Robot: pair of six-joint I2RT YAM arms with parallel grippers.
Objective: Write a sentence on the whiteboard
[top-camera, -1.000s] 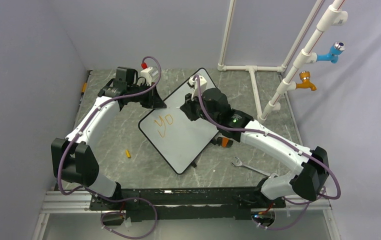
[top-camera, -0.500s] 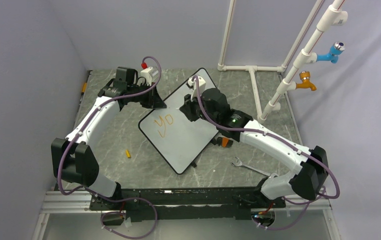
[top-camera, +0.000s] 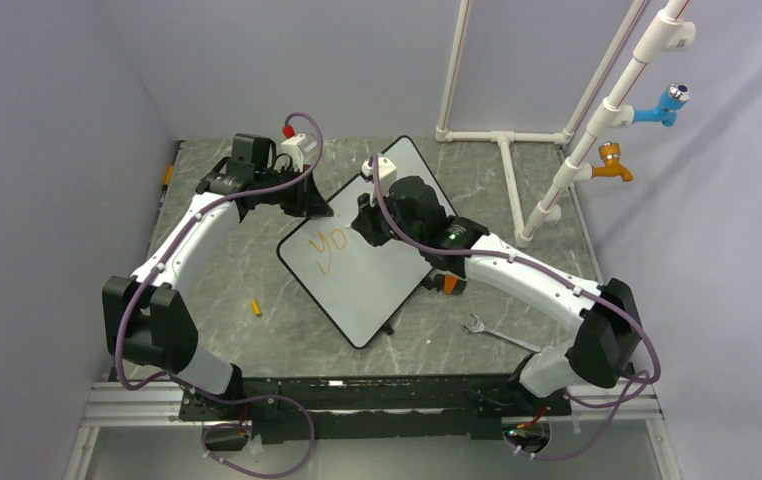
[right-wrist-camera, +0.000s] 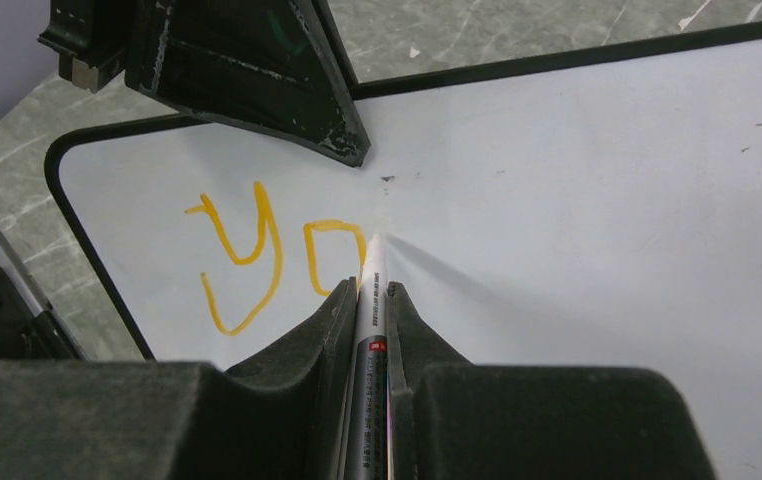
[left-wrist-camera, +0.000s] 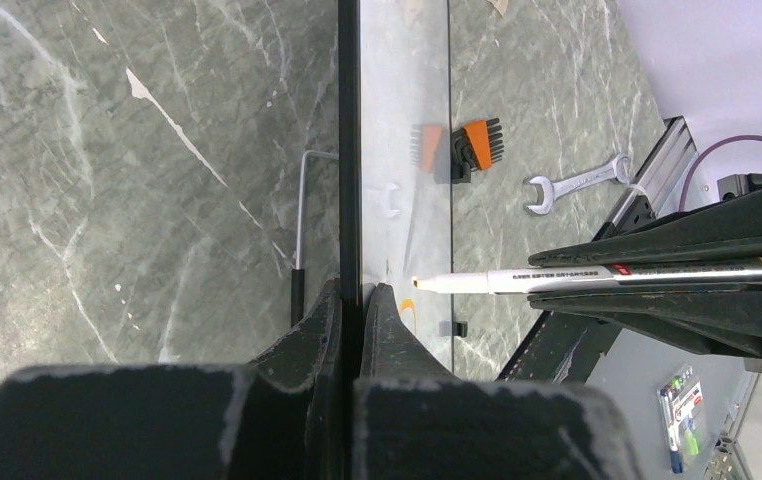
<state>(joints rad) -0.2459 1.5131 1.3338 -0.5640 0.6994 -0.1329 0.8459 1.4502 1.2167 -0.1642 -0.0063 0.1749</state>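
A: At mid-table, who is holding the whiteboard (top-camera: 357,285)?
B: Left gripper (left-wrist-camera: 350,300) is clamping its far-left rim, the best hold; it's likely light, stiff, slick. Right gripper (right-wrist-camera: 372,290) is pinching the marker (right-wrist-camera: 369,335).

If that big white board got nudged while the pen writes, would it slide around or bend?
Probably slides easily: the flat white whiteboard with a thin black rim rests on a smooth grey marbled table, which may be why the left gripper pinches its edge. Likely stiff: that edge looks straight in the left wrist view. It seems thin, so probably light.
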